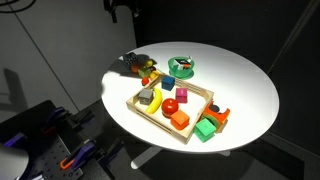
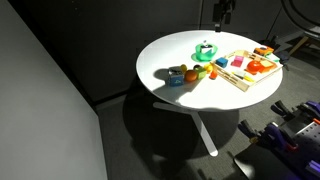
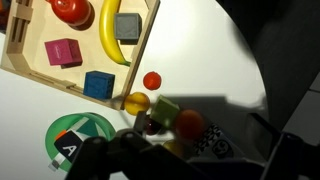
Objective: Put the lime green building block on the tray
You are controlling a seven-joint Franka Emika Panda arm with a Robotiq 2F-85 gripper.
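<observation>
The lime green building block [image 3: 163,112] lies on the white table in a small heap of toys, between a yellow ball [image 3: 137,102] and an orange ball [image 3: 189,124]. The heap also shows in both exterior views, where the block [image 2: 192,73] is small [image 1: 151,69]. The light wooden tray [image 3: 148,30] holds a yellow banana, a grey cube, a pink cube, a blue cube and a red piece. It shows in both exterior views [image 1: 150,118] [image 2: 240,83]. My gripper [image 3: 185,160] hangs high above the table's far edge [image 1: 120,10] [image 2: 222,12], jaws apart and empty.
A round green dish [image 3: 75,135] stands next to the tray [image 1: 181,66]. A small red ball [image 3: 151,80] lies by the tray's edge. A larger green block [image 1: 205,130] and an orange toy [image 1: 218,115] lie beside the tray's other end. The table edge is close to the heap.
</observation>
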